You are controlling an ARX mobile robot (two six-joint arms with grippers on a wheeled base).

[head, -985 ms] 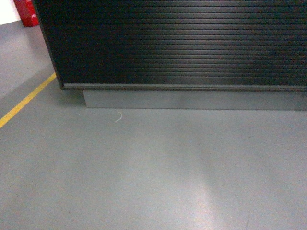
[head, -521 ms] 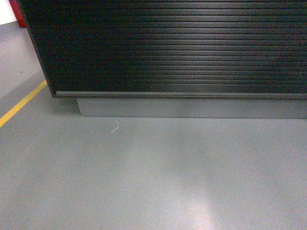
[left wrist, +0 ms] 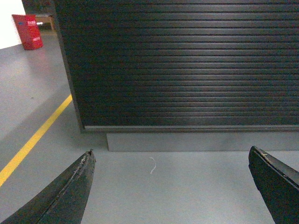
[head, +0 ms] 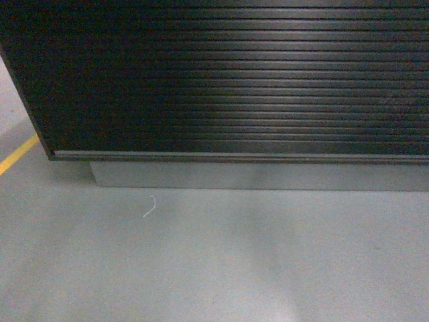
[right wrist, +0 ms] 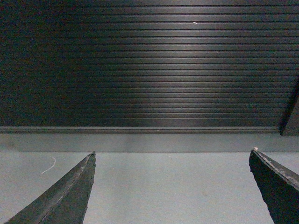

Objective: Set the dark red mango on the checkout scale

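The checkout (head: 228,80) fills the upper part of the head view: a ribbed black front panel on a grey base (head: 255,176). The same checkout (left wrist: 187,65) shows in the left wrist view, and the checkout (right wrist: 149,65) also fills the right wrist view. My left gripper (left wrist: 170,154) is open, its two dark fingers wide apart over bare floor. My right gripper (right wrist: 173,154) is open too, with nothing between its fingers. The dark red mango and the scale are out of view. Neither gripper shows in the head view.
Grey floor (head: 214,268) lies in front of the counter. A yellow floor line (head: 17,154) runs at the left, beside the counter's left corner (head: 40,144). A small white scrap (head: 149,206) lies on the floor. A red box (left wrist: 28,31) stands far back left.
The counter has come nearer and slid left in the head view. The red box has left that view, and the white scrap has moved lower.
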